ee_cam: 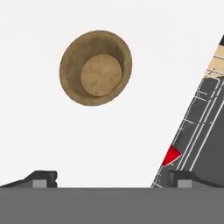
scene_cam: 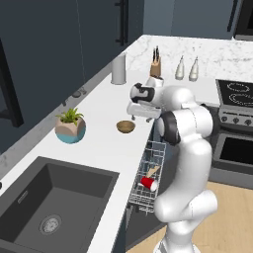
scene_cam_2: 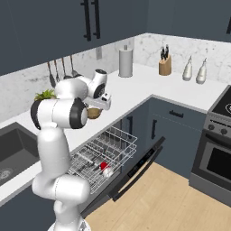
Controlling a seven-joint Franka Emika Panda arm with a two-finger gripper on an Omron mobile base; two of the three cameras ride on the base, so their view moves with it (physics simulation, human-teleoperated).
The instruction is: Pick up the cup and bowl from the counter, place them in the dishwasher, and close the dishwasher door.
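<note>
Jaws spread apart and empty, the gripper (ee_cam: 109,177) hangs above the counter (scene_cam: 106,106) near the bowl (scene_cam: 125,127); the cup (scene_cam: 149,183) lies in the dishwasher (scene_cam_2: 118,135) rack.

Base views flank the arm, sharing the counter (scene_cam: 104,113); hand view looks straight down

Matt wood-grained bowl (ee_cam: 96,68) on smooth white faintly marbled stone counter (ee_cam: 39,140)

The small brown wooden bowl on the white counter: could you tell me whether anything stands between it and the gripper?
Nothing visible does. The brown wooden bowl sits alone on bare white counter, with the open gripper above it.
</note>
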